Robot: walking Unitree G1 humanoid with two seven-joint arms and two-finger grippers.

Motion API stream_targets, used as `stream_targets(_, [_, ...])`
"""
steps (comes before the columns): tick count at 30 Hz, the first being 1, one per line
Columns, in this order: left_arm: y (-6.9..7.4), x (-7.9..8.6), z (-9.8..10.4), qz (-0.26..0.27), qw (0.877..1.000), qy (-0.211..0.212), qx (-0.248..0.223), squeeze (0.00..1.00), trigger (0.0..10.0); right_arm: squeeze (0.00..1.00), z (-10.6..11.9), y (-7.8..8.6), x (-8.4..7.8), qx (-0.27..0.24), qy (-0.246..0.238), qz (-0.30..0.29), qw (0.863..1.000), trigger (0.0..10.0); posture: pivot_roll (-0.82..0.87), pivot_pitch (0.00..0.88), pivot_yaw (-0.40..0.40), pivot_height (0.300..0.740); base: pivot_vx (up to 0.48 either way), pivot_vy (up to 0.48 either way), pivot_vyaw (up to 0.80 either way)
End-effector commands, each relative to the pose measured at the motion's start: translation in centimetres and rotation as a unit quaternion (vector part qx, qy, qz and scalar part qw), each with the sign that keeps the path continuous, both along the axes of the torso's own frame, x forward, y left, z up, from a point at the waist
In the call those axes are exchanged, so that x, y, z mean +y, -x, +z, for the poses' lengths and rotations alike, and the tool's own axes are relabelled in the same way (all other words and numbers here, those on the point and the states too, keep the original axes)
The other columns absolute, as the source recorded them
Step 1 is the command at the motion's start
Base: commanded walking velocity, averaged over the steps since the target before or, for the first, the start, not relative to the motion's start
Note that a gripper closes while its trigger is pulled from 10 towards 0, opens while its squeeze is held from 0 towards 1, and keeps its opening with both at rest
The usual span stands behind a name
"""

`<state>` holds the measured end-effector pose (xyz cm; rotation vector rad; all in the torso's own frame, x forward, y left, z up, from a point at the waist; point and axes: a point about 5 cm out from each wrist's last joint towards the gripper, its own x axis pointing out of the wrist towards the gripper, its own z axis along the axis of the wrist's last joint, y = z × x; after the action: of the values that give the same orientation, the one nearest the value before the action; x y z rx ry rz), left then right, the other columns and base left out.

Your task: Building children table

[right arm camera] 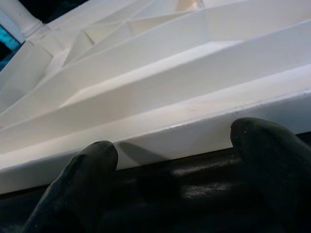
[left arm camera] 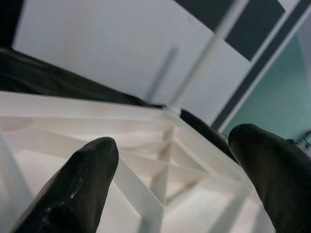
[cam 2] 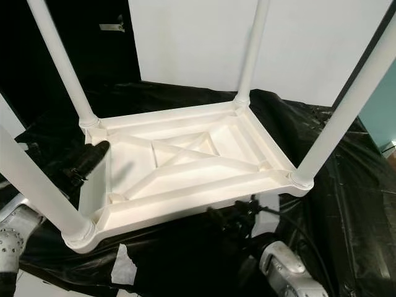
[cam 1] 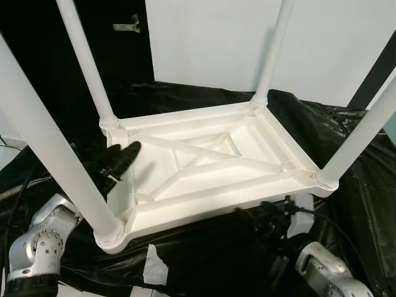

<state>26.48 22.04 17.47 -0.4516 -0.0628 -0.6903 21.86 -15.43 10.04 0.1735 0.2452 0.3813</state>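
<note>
A white plastic table [cam 1: 204,167] lies upside down on a black sheet [cam 1: 185,260], its ribbed underside facing up and crossed by diagonal braces that meet at a square in the middle. Four white legs stand up from its corners: one at the far left [cam 1: 86,62], one at the far right [cam 1: 272,52], one at the near left [cam 1: 52,154] and one at the near right [cam 1: 362,133]. Each leg sits in a round collar at its corner. The left gripper [cam 1: 120,159] reaches in from the table's left side, its black fingers [left arm camera: 82,184] spread apart and released, holding nothing; the tips hover at the left rim, over the hollow underside, between the two left legs. Its silver arm [cam 1: 40,244] bends up from the lower left. The right gripper [cam 1: 263,216] sits low at the near long edge of the table, toward the near right corner, its silver wrist [cam 1: 325,269] below it. Through the right wrist camera its two fingers [right arm camera: 82,184] are spread wide, also released, pointing at the table's white outer edge just above the black sheet; whether they touch the edge cannot be told. A strip of white tape [cam 1: 154,263] lies on the sheet just in front of the near left corner. Behind the table stands a white wall [cam 1: 216,43], with a dark area to its left carrying a small metal handle [cam 1: 127,25].
</note>
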Motion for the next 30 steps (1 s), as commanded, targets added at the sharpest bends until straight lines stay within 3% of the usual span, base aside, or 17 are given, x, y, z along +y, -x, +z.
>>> stream_targets(1, [1.5,-2.1,0.6,-0.161,0.985,0.018,-0.058,0.0,10.0,0.0,-0.6,-0.4,-0.5,0.012,0.022,-0.01,1.0,10.0,-0.01,0.0,-0.042,0.74,0.0,0.0,0.0])
stream_targets(3, [1.9,-2.9,0.9,-0.177,0.982,0.025,-0.062,0.0,10.0,0.0,-1.0,-1.5,-0.8,0.014,0.06,-0.006,0.998,10.0,-0.01,0.0,-0.044,0.74,0.0,0.0,0.0])
stream_targets(9, [2.2,-3.8,1.4,-0.183,0.98,0.035,-0.069,0.0,10.0,0.0,-0.9,-2.7,-0.9,0.002,0.064,-0.014,0.998,10.0,0.0,0.0,-0.048,0.74,0.0,0.0,0.0])
stream_targets(15, [3.4,-5.9,1.8,-0.19,0.978,0.042,-0.075,0.0,10.0,0.0,-0.4,-5.7,-0.5,-0.028,0.079,0.005,0.996,10.0,0.03,0.0,-0.06,0.74,0.0,0.0,0.0])
stream_targets(16, [3.8,-6.5,1.9,-0.199,0.976,0.046,-0.073,0.0,10.0,0.0,-0.1,-6.8,-0.4,-0.037,0.088,0.007,0.995,10.0,0.04,0.0,-0.066,0.74,0.0,0.0,0.0])
stream_targets(20, [4.0,-7.2,2.1,-0.198,0.976,0.051,-0.077,0.0,10.0,0.0,0.3,-8.1,-0.3,-0.046,0.094,0.009,0.994,10.0,0.05,0.0,-0.075,0.74,0.0,0.0,0.0])
stream_targets(26, [4.8,-9.9,2.0,-0.226,0.969,0.063,-0.071,0.0,10.0,0.0,0.8,-10.2,1.0,-0.065,0.111,0.031,0.991,10.0,0.06,0.0,-0.077,0.74,0.0,0.0,0.0])
stream_targets(28, [5.6,-12.2,1.8,-0.268,0.96,0.055,-0.062,0.0,10.0,0.0,0.8,-11.3,2.7,-0.071,0.115,0.059,0.989,10.0,0.07,0.0,-0.079,0.74,0.0,0.0,0.0])
stream_targets(30, [5.7,-12.6,1.7,-0.274,0.958,0.05,-0.063,0.0,10.0,0.0,0.8,-11.5,3.2,-0.073,0.114,0.067,0.988,10.0,0.07,0.0,-0.08,0.74,0.0,0.0,0.0])
